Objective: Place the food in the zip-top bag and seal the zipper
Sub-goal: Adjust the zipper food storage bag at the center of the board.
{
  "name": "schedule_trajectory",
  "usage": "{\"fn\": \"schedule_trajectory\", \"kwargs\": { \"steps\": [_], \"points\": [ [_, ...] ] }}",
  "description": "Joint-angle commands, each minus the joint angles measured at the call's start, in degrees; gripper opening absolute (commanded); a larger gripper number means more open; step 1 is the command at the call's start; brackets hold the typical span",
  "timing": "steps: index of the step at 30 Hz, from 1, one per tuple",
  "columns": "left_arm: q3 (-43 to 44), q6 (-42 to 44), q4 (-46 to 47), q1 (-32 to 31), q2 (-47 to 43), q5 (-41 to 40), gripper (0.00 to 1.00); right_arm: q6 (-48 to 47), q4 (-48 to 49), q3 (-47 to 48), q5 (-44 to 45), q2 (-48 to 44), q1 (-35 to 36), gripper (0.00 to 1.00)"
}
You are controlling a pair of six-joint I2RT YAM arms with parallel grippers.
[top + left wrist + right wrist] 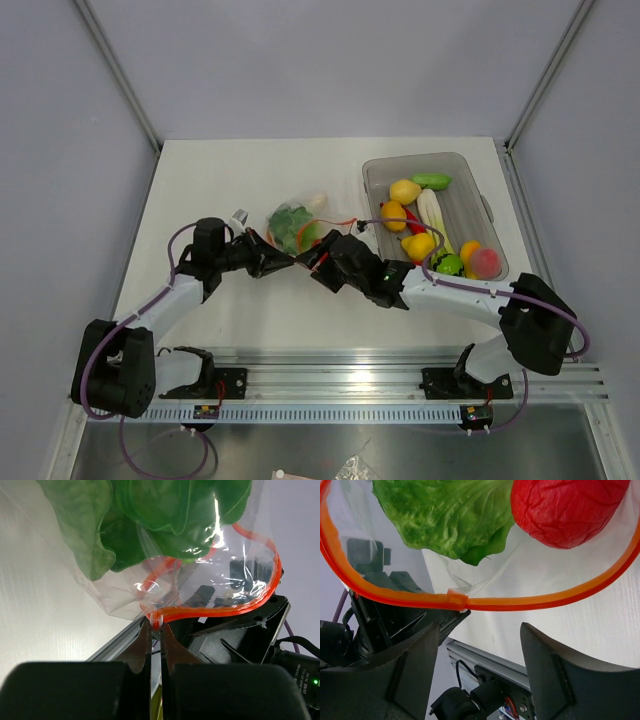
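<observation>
The zip-top bag (300, 225) lies mid-table with its mouth toward the arms. Through the clear plastic (215, 580) I see a green lettuce leaf (150, 515) (445, 515) and a red round food (565, 510). The zipper (225, 611) curves as an open orange loop (520, 602). My left gripper (285, 262) (156, 622) is shut on the zipper's near edge, partway along the loop. Just below the loop, my right gripper (320, 262) (480, 640) stands open, its fingers (555, 665) apart and not touching the strip.
A grey translucent tub (492, 215) at the right rear holds more food: a yellow lemon (405, 190), a green piece (432, 181), a white vegetable (432, 212), a peach (486, 262). The aluminium rail (350, 375) runs along the near edge.
</observation>
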Motion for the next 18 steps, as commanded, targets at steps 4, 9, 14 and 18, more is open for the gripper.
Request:
{"fn": "schedule_trajectory", "kwargs": {
  "steps": [4,9,14,18],
  "points": [
    [0.2,1.5,0.2,0.2,-2.0,0.4,0.00,-7.2,-4.8,1.3,11.6,-8.0,-0.5,0.67],
    [0.6,1.4,-0.1,0.2,-2.0,0.4,0.00,-16.5,-11.6,-0.2,9.7,-18.8,-11.3,0.64],
    [1.2,1.1,0.0,0.3,-1.9,0.3,0.00,-40.7,-25.7,9.6,2.6,-13.4,-18.8,0.60],
    [2.0,0.9,-0.3,0.3,-2.2,0.1,0.00,-48.8,-30.3,16.4,-4.5,-6.0,-18.8,0.67]
  ]
}}
